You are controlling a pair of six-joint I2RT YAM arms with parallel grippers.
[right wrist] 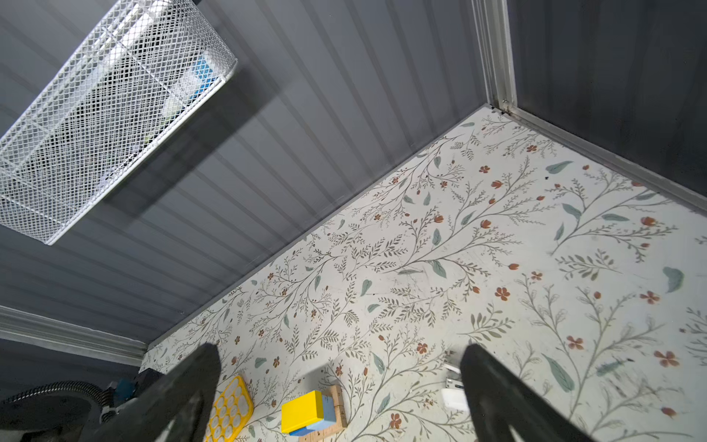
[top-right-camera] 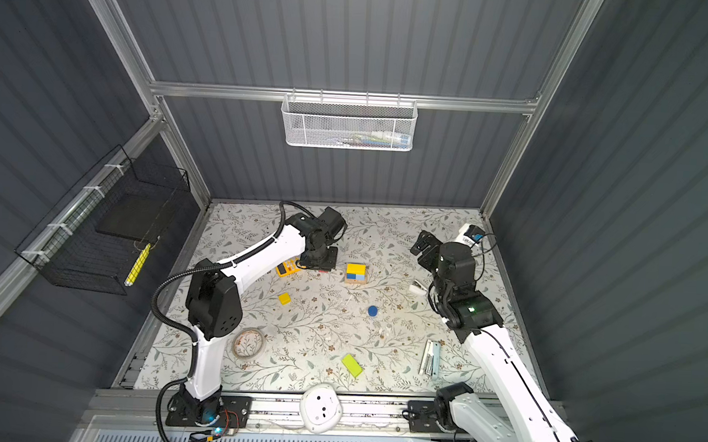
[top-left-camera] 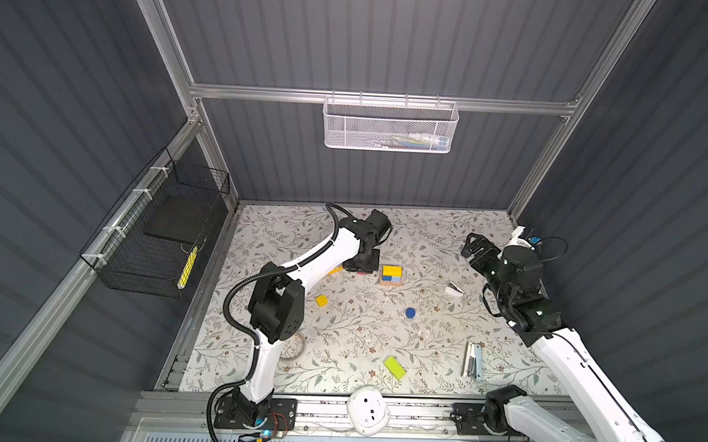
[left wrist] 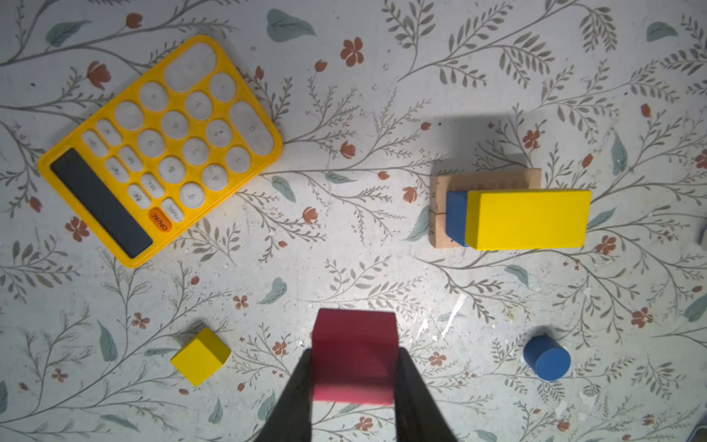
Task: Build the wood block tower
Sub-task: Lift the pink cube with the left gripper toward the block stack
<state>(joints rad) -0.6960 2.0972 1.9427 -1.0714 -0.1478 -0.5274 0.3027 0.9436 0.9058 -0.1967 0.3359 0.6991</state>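
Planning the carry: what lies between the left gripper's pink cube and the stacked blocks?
Only bare floral table separates the pink cube from the stacked blocks, seen in the left wrist view.

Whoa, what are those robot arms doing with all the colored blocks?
They are building a block tower. The left gripper is pinching a pink cube, close to the started tower: tan bars at the bottom, blue cubes on them, a yellow bar on top. The right gripper is open, holds nothing and hangs off to the side. A yellow cube, a blue cylinder and a lime bar lie loose on the table.
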